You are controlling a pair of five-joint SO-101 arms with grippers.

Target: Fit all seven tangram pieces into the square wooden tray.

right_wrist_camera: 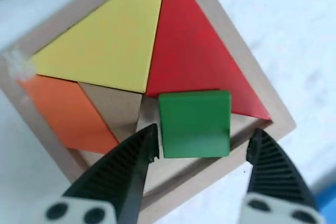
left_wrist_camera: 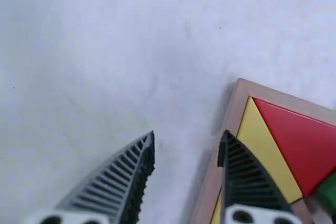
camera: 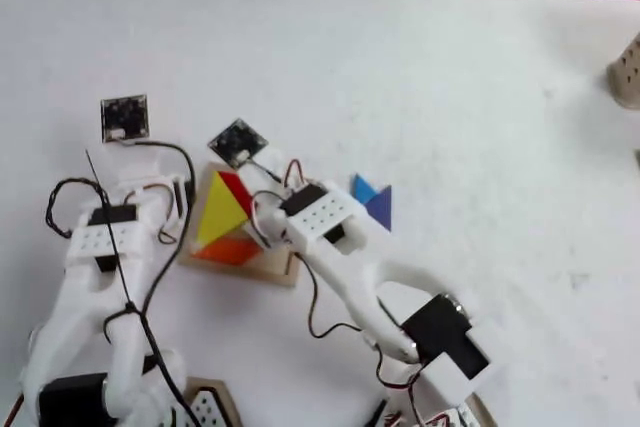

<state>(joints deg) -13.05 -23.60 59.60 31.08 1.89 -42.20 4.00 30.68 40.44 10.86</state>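
White bench (camera: 450,97) carries the square wooden tray (right_wrist_camera: 284,127), which lies between the two arms. Inside it sit a yellow triangle (right_wrist_camera: 105,45), a red triangle (right_wrist_camera: 194,51) and an orange piece (right_wrist_camera: 63,108), with a green square (right_wrist_camera: 194,124) against the red triangle's edge. The right gripper (right_wrist_camera: 203,137) hangs over the green square, fingers spread to either side and gripping nothing. The left gripper (left_wrist_camera: 186,140) is at the tray's outer rim, fingers released and empty. A blue piece (camera: 363,189) and a purple piece (camera: 381,209) lie touching on the bench beside the tray.
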